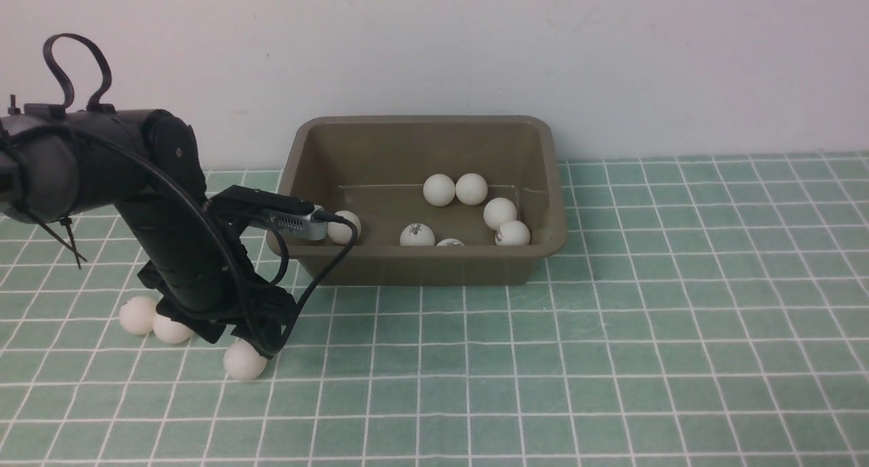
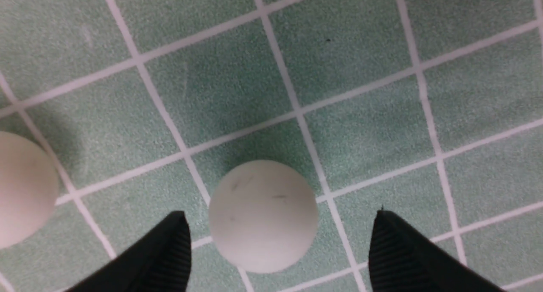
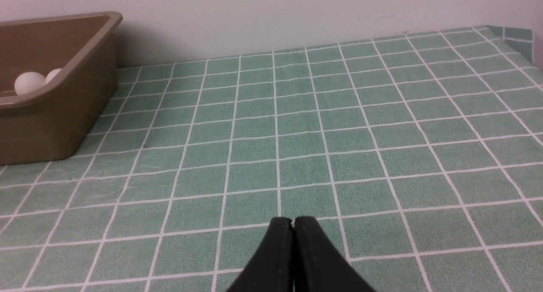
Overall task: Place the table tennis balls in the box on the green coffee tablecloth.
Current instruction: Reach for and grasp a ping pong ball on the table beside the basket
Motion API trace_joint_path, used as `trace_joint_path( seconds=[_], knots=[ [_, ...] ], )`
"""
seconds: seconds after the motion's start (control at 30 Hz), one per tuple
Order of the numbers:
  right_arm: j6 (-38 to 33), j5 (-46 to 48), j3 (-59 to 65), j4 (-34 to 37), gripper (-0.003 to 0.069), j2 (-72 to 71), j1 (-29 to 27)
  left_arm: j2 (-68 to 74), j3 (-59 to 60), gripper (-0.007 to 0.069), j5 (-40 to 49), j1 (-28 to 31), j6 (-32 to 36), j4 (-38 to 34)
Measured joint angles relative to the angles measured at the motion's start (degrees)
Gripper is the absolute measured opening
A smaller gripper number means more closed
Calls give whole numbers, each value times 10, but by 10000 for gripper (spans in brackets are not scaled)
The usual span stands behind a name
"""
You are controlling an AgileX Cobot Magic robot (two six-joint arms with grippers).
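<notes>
We see our left claw (image 2: 278, 217) spread either side of a ball (image 2: 263, 215) on the tablecloth (image 2: 360, 50), right claw (image 3: 292, 222) pressed together.

Left side crowded, right side open.
Around the left pincer (image 2: 281, 217), the jaws are spread with a gap either side of the ball (image 2: 263, 215) between them. Two more balls (image 1: 138, 315) sit just left of the arm, and the box (image 1: 421, 270) wall stands near, beyond it. The green coffee tablecloth (image 1: 611, 358) in front and right of the box is bare. The right pincer (image 3: 292, 222), jaws pressed together, has nothing ahead.
</notes>
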Motion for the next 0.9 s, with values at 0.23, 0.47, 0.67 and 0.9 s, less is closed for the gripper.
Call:
trace_joint_path(
  seconds=[0.23, 0.47, 0.67, 0.9],
  knots=[
    [0, 0, 0, 0, -10, 0, 0, 22, 0, 499, -11, 0, 0, 1],
    [0, 0, 0, 0, -10, 0, 0, 45, 0, 495, -12, 0, -3, 1],
    [0, 0, 0, 0, -10, 0, 0, 48, 0, 425, -12, 0, -8, 1],
    [0, 0, 0, 0, -10, 0, 0, 40, 0, 355, 19, 0, -8, 3]
  ],
)
